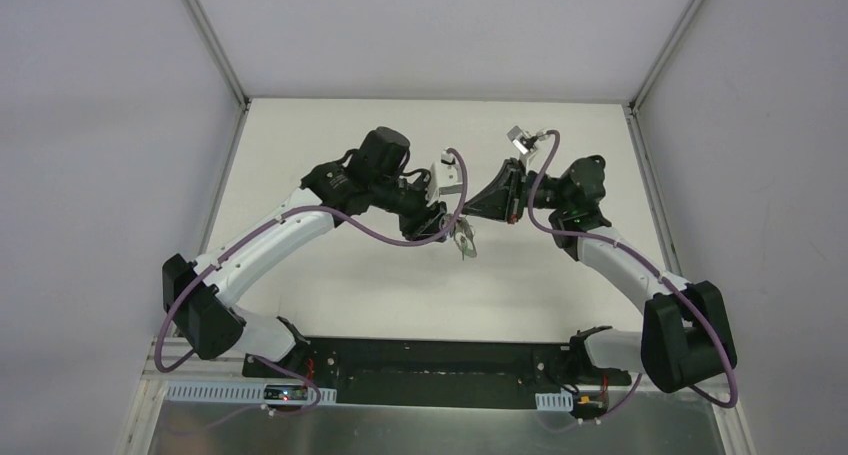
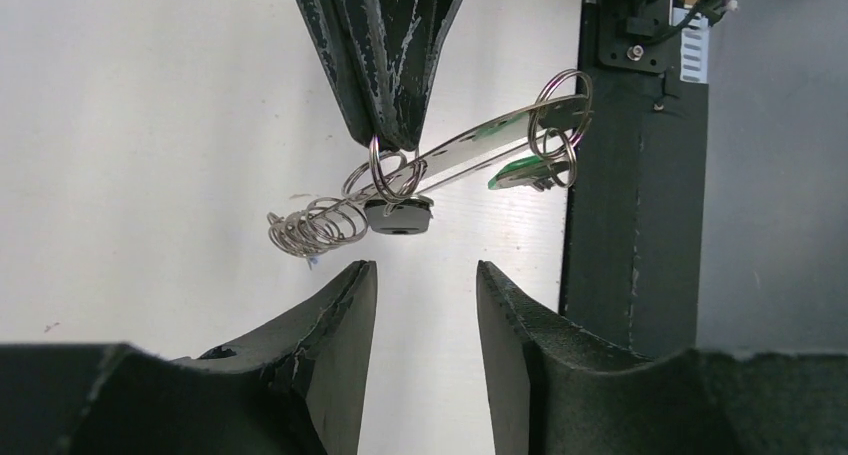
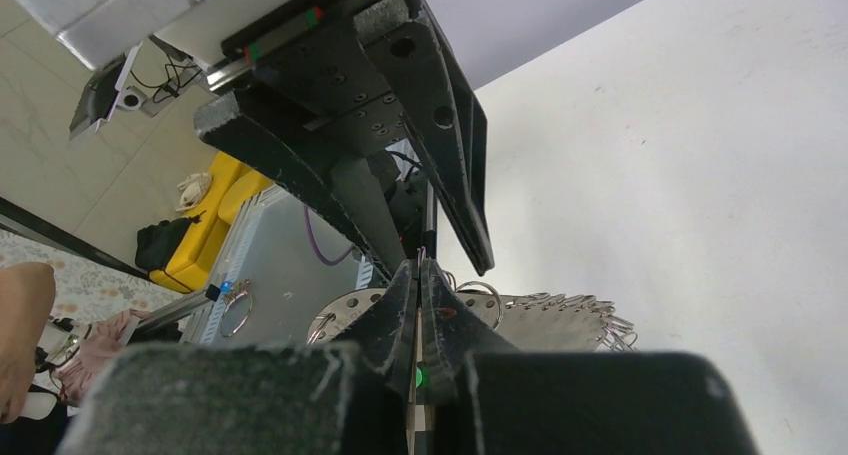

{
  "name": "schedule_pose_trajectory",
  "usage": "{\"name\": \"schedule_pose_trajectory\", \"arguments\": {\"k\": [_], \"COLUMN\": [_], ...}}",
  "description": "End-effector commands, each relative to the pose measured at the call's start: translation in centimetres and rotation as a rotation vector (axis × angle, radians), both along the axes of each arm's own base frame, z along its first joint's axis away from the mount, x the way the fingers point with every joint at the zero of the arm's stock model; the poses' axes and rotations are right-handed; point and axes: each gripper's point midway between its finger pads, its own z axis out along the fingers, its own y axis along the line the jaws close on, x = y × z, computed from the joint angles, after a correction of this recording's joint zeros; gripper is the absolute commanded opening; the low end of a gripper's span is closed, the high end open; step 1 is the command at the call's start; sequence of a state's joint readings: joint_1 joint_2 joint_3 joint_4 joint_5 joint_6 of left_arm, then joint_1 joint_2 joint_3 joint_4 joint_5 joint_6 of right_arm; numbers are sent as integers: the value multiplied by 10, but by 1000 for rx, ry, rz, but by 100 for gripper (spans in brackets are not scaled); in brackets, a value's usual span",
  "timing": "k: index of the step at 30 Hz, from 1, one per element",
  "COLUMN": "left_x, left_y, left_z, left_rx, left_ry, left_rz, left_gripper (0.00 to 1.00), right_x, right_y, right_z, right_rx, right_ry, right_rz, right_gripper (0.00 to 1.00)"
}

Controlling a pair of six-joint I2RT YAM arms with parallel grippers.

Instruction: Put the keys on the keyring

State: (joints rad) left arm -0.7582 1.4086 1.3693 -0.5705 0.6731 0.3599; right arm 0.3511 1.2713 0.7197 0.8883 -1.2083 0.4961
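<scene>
The right gripper (image 2: 388, 135) is pinching the keyring (image 2: 470, 147) by 1 ring; the left gripper (image 2: 424, 285) is gaping empty, so the bunch is risking slipping.

Looking myself over now: my left arm (image 1: 275, 230) and right arm (image 1: 620, 265) wear smooth white shells between chunky black joint housings, and a purple cable (image 1: 398, 241) loops along each. My left hand (image 2: 422, 275) and right hand (image 3: 418, 280) end in matte black wedge fingers (image 2: 335, 325), their edges chipped and speckled grey, with round screw holes (image 3: 402, 47) in the side plates.
</scene>
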Motion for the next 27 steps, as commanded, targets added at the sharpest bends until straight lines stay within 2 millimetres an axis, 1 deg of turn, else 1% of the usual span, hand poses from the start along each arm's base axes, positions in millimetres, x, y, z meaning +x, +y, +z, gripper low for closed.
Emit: {"name": "schedule_pose_trajectory", "arguments": {"k": [1, 5, 9, 12, 19, 27], "left_x": [16, 18, 13, 10, 9, 9], "left_y": [-7, -10, -15, -17, -21, -25], "left_z": [24, 28, 31, 31, 31, 35], "left_rx": [-95, -104, -126, -133, -140, -153], "left_ry": [-175, -193, -183, -175, -151, -128], "left_rz": [-13, -32, -76, -100, -115, -111], "left_gripper": [43, 44, 44, 42, 28, 15], "right_x": [0, 0, 0, 0, 0, 0], "right_y": [-2, -2, -2, -2, -2, -2], "right_z": [17, 15, 12, 11, 8, 4], "right_rx": [46, 46, 44, 42, 39, 29], "right_ry": [-55, -48, -43, -41, -33, -37], "right_rz": [-2, 3, 8, 10, 9, 9], "right_gripper": [0, 0, 0, 0, 0, 0]}}
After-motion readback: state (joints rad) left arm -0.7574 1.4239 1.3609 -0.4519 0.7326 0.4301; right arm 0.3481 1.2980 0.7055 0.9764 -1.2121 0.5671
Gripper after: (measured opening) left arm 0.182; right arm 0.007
